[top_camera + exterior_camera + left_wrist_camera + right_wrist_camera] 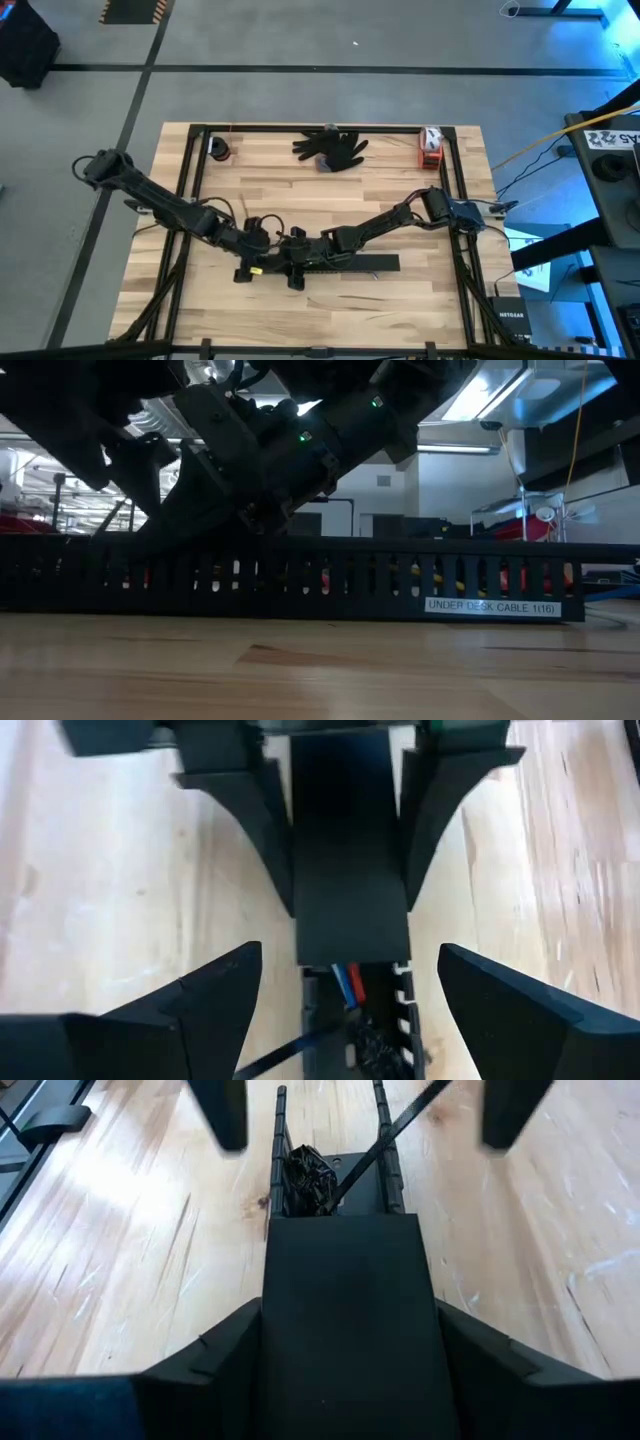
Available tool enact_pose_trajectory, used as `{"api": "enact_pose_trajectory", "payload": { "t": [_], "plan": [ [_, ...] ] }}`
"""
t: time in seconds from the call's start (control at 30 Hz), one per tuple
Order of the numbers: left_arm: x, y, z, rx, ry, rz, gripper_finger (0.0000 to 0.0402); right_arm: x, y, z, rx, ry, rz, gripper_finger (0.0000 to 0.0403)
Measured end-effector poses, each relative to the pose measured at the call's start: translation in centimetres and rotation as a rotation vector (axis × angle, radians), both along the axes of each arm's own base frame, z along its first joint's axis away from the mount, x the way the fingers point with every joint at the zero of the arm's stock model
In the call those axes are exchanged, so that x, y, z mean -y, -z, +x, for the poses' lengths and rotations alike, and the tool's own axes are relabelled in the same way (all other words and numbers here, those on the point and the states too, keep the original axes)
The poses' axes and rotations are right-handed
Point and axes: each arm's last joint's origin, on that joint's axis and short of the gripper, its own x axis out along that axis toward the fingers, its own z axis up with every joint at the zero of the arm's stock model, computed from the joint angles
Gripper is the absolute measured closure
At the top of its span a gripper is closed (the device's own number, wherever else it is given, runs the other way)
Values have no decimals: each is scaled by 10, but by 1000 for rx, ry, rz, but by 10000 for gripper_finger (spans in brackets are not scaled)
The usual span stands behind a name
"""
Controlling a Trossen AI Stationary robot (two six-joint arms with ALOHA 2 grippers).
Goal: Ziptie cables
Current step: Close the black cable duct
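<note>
A long black slotted channel (365,263) lies on the wood table near its middle; in the low view it carries a white label (490,607). A flat black cover (350,870) lies over part of it. At the uncovered end the cables (350,985) show as red and blue wires with a dark tangle (308,1175) inside the channel. A thin dark strip (390,1135) slants up out of that end. My right gripper (350,1315) is shut on the covered channel. My left gripper (350,965) faces it, open, its fingers on either side of the uncovered end without touching it. My right gripper pinches the covered part of the channel by its two long sides (262,1320) between its two fingers (245,820). It comes slanting down from the table's right, pointing along the channel. The channel stays flat on the table.
A black glove (332,148) lies at the far edge, with a red and white box (431,148) to its right and a small dark round thing (219,150) to its left. Black frame rails (187,190) run along the table's sides.
</note>
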Motion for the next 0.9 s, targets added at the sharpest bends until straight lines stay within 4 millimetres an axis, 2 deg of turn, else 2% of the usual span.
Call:
{"api": "enact_pose_trajectory", "payload": {
  "t": [0.1, 0.33, 0.53, 0.73, 0.9],
  "plan": [
    [-2, -6, -2, 33, -25, -3, 103, 0, 0, 0, 0, 1, -1, 173],
    [-9, -6, 0, 28, -126, -32, 103, 0, 0, 0, 4, -14, -22, 173],
    [-7, -9, 0, 18, -145, -75, 103, 0, 0, 0, 6, -21, -30, 173],
    [-11, -1, -10, -99, -180, -11, 105, 0, 0, 0, 8, -31, -43, 173],
    [-8, 0, -14, -126, -182, -11, 111, 0, 0, 0, 9, -33, -46, 173]
  ]
}}
